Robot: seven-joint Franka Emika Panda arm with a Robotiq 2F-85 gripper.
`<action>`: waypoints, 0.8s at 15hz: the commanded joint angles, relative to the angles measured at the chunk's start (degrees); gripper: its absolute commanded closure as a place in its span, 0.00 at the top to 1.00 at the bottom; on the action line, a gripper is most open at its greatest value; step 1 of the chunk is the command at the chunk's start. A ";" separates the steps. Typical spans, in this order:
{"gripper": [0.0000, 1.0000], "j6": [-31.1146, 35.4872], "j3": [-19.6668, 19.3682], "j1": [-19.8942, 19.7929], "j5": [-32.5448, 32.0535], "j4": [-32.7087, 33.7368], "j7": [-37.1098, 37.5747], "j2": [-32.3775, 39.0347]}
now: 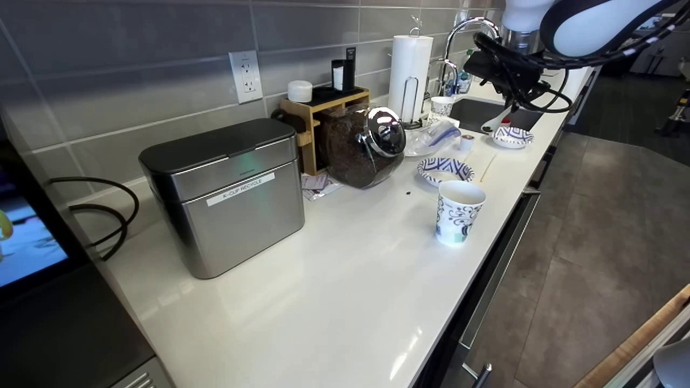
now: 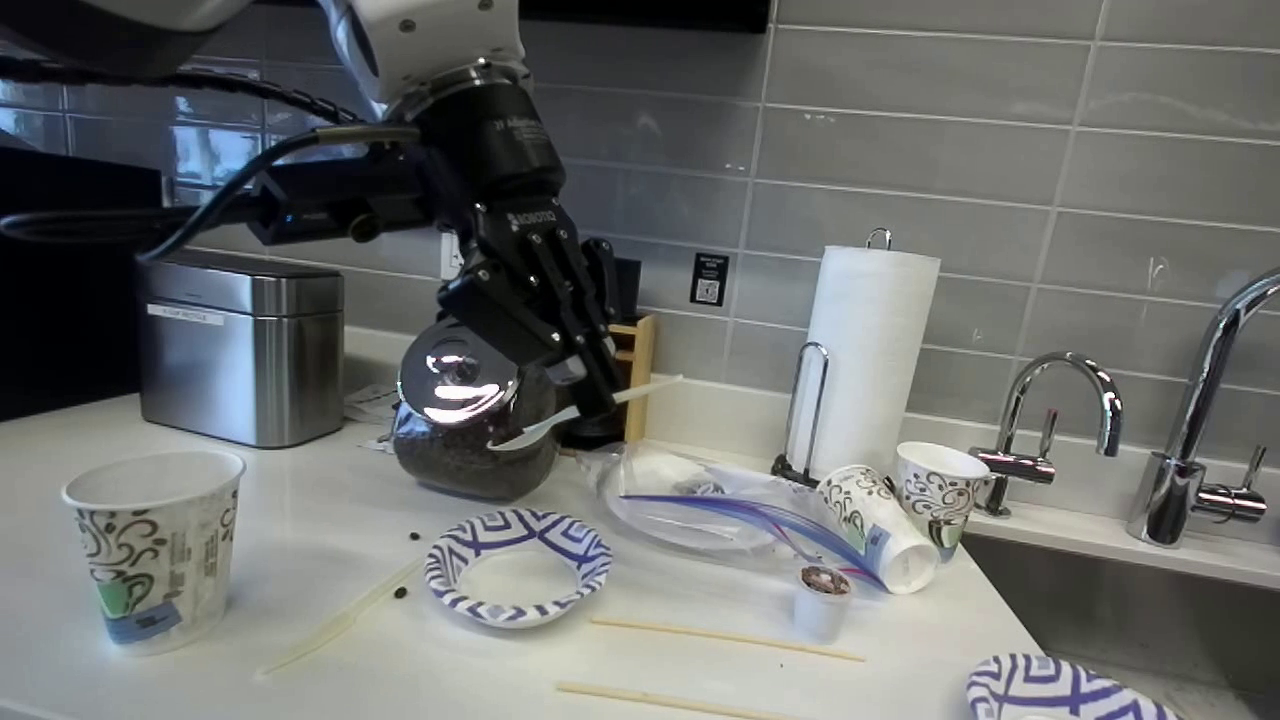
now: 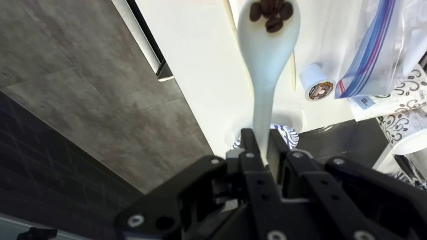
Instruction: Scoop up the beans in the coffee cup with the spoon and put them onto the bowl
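The white coffee cup (image 1: pixel 458 218) with blue-green patterning stands upright near the counter's front edge; it also shows in an exterior view (image 2: pixel 155 560). Its inside contents are not visible. A blue-patterned white bowl (image 2: pixel 450 575) sits beyond it, also seen in an exterior view (image 1: pixel 446 165). A second similar bowl (image 1: pixel 512 141) is nearer the sink and shows partly behind my fingers in the wrist view (image 3: pixel 290 136). My gripper (image 2: pixel 590 388) is shut on the handle of a white spoon (image 3: pixel 267 56), held above the counter. Several brown beans (image 3: pixel 274 25) lie in the spoon's head.
A glass jar (image 1: pixel 350 145) of beans lies tilted by a wooden shelf. A K-cup pod (image 2: pixel 822 605), plastic bag (image 2: pixel 720 500), wooden sticks (image 2: pixel 725 638) and spare cups (image 2: pixel 940 495) are near the sink (image 1: pixel 469 113). A paper towel roll (image 2: pixel 865 360) stands behind. Loose beans (image 2: pixel 400 592) dot the counter.
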 commanded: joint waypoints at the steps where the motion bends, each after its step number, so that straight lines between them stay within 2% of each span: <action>1: 0.03 -4.83 -0.34 3.26 -6.99 1.51 7.77 1.33; 12: 0.03 -13.92 -1.46 10.41 -18.34 1.04 20.91 0.90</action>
